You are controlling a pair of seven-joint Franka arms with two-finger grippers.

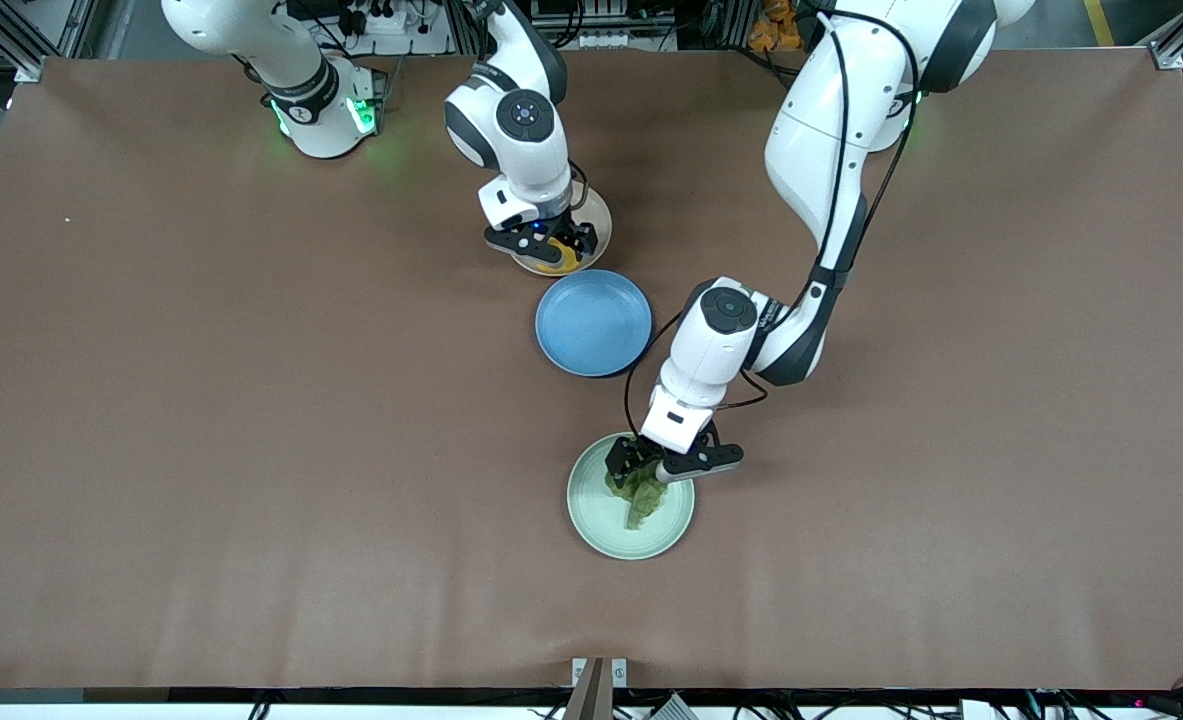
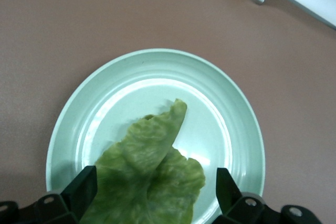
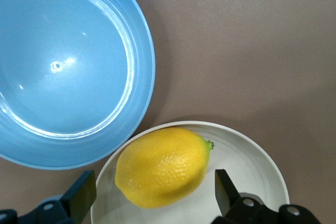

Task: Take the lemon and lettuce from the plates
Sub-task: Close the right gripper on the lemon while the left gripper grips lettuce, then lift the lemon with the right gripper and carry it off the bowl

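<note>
The lemon lies on the cream plate near the robots' bases; it fills the space between the fingers in the right wrist view. My right gripper is open just over the lemon, one finger on each side, not touching. The lettuce lies on the mint green plate, nearer the front camera. My left gripper is open low over the lettuce, its fingers straddling the leaf above the mint plate.
An empty blue plate sits between the two other plates, close beside the cream plate, and also shows in the right wrist view. A metal bracket is at the table's front edge.
</note>
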